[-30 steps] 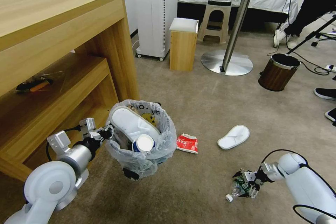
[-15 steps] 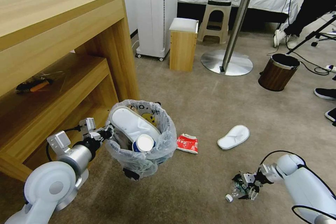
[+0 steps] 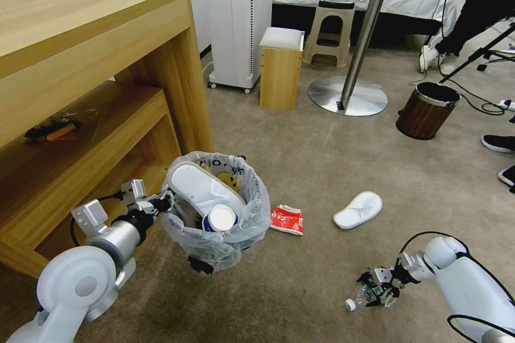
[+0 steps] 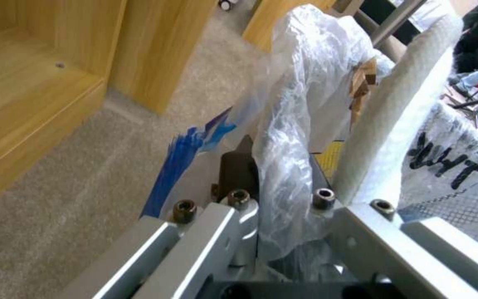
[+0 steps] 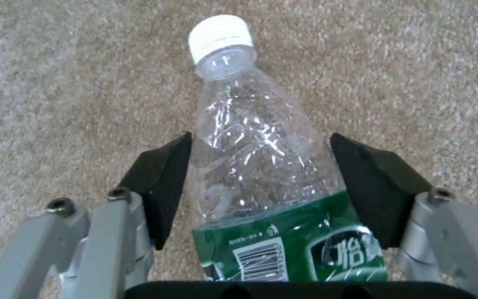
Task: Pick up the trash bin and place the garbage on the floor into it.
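Observation:
My left gripper (image 3: 161, 203) is shut on the rim of the trash bin (image 3: 217, 241) and holds it just off the floor (image 3: 322, 161); the left wrist view shows its fingers (image 4: 239, 166) pinching the crinkly bag (image 4: 291, 124). Inside the bin sit a white slipper (image 3: 196, 187) and a blue-white cup (image 3: 221, 218). My right gripper (image 3: 378, 292) is low at the carpet, open, its jaws on either side of a clear green-labelled bottle (image 5: 255, 158) lying there (image 3: 363, 296). A red wrapper (image 3: 287, 220) and a second white slipper (image 3: 358, 209) lie between the arms.
A wooden desk (image 3: 80, 64) stands close on the left of the bin. Farther back are a wooden box stool (image 3: 280, 67), the round table's metal base (image 3: 347, 97) and a brown wood-grain bin (image 3: 426, 112). Shoes (image 3: 499, 143) and cables lie at the right edge.
My right gripper has sunk lower and closer around the bottle. The left arm and the bin have stayed still.

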`<state>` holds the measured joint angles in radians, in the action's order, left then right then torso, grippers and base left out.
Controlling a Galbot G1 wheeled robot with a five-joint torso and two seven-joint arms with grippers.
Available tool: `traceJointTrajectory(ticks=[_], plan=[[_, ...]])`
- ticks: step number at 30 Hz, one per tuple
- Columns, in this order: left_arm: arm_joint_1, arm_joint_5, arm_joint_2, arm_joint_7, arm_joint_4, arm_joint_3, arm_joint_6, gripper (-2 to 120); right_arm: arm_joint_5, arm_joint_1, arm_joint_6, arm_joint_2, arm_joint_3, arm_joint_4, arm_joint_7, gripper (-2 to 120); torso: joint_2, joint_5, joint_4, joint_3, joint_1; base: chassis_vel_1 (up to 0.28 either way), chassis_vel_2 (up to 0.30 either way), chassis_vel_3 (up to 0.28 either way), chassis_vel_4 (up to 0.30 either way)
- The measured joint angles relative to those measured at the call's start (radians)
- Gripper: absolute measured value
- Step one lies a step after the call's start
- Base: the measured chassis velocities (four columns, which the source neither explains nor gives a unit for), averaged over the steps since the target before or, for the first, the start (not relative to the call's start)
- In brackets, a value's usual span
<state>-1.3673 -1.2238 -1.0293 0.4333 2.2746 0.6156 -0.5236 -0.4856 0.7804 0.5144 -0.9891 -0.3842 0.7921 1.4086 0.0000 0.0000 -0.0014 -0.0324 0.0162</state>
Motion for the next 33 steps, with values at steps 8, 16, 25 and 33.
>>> traceJointTrajectory(ticks=[8, 16, 25, 33], plan=[[0.001, 0.000, 0.001, -0.002, -0.001, -0.001, 0.001, 3, 0.000, -0.003, 0.000, 0.002, -0.001, -0.001, -0.001, 41, 0.000, 0.0000, 0.0000, 0.000, 0.000, 0.000, 0.000, 0.000, 0.000], [0.000, -0.001, 0.003, -0.002, -0.001, -0.001, 0.002, 3, 0.001, -0.006, 0.000, 0.002, -0.001, -0.002, -0.002, 21, 0.000, 0.0000, 0.0000, 0.000, 0.000, 0.000, 0.000, 0.000, 0.000], [0.000, -0.002, 0.004, -0.003, 0.006, -0.001, 0.002, 3, 0.005, -0.008, 0.001, 0.010, -0.001, 0.007, 0.005, 3, 0.000, 0.0002, 0.0000, 0.000, 0.000, 0.000, 0.000, 0.000, 0.000], [0.002, -0.001, 0.004, -0.003, 0.007, -0.004, 0.003, 3, 0.012, -0.007, 0.002, 0.015, -0.010, 0.022, 0.013, 0, 0.000, 0.0001, 0.0000, 0.000, 0.000, 0.000, 0.000, 0.000, 0.000]])
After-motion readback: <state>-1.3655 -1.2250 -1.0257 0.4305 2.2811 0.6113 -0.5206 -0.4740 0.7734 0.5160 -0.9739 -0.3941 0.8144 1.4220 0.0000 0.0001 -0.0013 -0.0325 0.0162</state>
